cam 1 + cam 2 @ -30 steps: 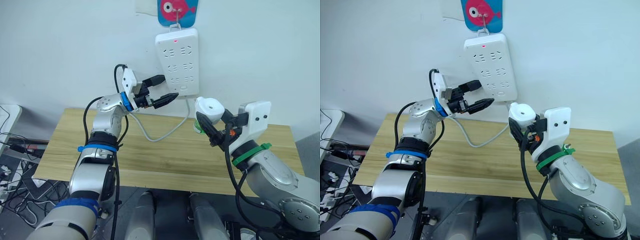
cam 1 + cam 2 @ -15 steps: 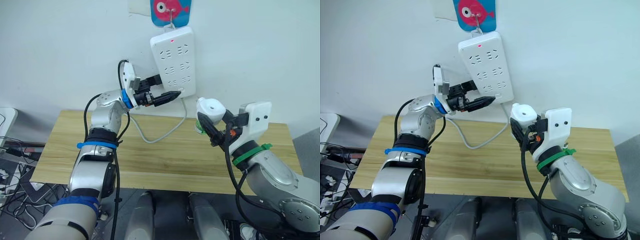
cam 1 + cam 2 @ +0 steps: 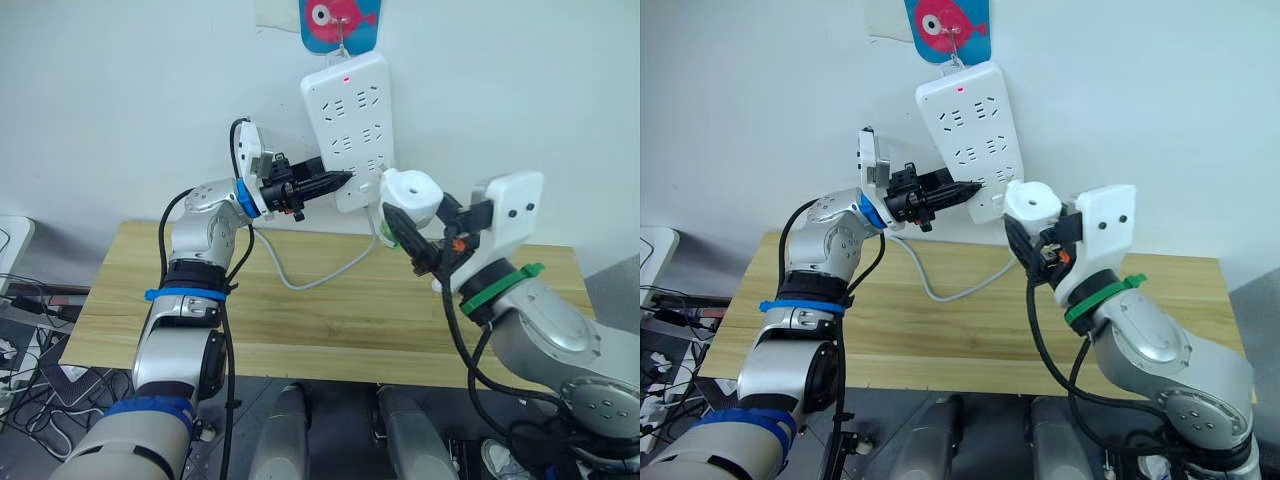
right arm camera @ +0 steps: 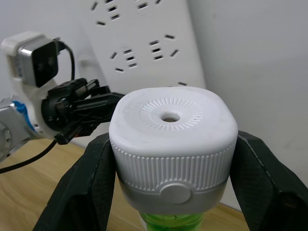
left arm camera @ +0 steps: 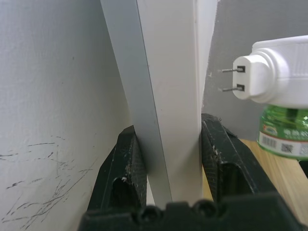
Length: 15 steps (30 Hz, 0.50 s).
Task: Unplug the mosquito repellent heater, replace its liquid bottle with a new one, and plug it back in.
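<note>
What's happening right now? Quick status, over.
Left gripper clamps power strip edge. Right gripper holds heater, prongs short of sockets. Nothing between.

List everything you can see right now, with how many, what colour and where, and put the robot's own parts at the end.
Power strip: one, white, red light lit, hanging on the wall, left gripper clamped on its lower edge.
Cable: one, white, looping from the strip down over the table.
Fish hook: one, pink on blue, on the wall above the strip.
Heater: one, white, in the right gripper, prongs bare and pointing at the strip.
Bottle: one, green, screwed under the heater.
Table: one, light wood, against the wall.
Left gripper: black jaws shut on the strip.
Right gripper: black jaws shut on the heater.
</note>
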### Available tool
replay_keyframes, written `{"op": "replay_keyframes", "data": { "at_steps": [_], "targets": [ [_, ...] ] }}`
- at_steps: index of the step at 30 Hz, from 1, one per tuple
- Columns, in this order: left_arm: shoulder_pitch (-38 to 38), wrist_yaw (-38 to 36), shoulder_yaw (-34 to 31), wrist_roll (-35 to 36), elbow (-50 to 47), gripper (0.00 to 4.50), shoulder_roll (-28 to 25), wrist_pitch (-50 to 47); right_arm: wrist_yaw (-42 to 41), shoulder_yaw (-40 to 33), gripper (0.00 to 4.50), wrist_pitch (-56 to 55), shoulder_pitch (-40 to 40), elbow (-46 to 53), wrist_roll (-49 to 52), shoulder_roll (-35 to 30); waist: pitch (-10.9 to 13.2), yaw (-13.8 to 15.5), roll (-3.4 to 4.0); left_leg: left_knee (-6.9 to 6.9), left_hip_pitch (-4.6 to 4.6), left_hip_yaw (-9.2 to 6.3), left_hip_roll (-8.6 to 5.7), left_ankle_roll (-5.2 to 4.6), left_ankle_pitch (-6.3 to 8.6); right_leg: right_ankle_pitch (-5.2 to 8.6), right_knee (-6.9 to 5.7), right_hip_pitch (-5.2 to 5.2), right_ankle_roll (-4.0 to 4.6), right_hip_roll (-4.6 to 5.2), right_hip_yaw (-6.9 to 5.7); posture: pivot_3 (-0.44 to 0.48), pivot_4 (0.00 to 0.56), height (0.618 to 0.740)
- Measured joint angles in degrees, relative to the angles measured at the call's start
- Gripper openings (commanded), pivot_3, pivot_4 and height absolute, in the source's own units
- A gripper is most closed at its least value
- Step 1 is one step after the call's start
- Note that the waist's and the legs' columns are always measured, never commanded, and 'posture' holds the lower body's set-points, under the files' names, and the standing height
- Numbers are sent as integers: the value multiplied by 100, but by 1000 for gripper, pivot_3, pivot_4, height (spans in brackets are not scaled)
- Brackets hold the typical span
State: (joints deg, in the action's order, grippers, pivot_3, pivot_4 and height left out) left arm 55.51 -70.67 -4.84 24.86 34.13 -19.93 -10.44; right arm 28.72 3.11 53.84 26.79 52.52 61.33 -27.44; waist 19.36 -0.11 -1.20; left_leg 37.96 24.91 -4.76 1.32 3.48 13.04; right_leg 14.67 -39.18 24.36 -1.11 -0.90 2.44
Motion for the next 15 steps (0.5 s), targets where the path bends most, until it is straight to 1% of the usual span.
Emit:
{"op": "replay_keyframes", "data": {
  "at_steps": [3,7,11,15],
  "targets": [
    [-16,19,0,-2,-28,1297,4,1,-84,152,2929,115,263,-277,-176,87,0,2,0,0,0,-1,0,0,0,0,-1,0,0,0,0,95,289,740],
    [-16,13,-1,-3,-29,1297,4,10,-226,262,2929,200,324,-538,-541,109,0,2,0,-1,0,1,0,-1,0,0,1,1,0,0,1,99,294,740],
    [-16,21,-1,-16,-28,1297,-2,32,-315,300,2929,283,318,-570,-845,202,0,1,0,-1,0,1,0,-1,0,0,0,1,0,0,0,99,294,740],
    [-19,20,-1,-21,-27,1297,-3,57,-344,278,2929,378,308,-532,-938,347,0,1,0,-1,0,0,1,-1,0,0,0,1,0,0,0,95,299,740]
  ]
}}
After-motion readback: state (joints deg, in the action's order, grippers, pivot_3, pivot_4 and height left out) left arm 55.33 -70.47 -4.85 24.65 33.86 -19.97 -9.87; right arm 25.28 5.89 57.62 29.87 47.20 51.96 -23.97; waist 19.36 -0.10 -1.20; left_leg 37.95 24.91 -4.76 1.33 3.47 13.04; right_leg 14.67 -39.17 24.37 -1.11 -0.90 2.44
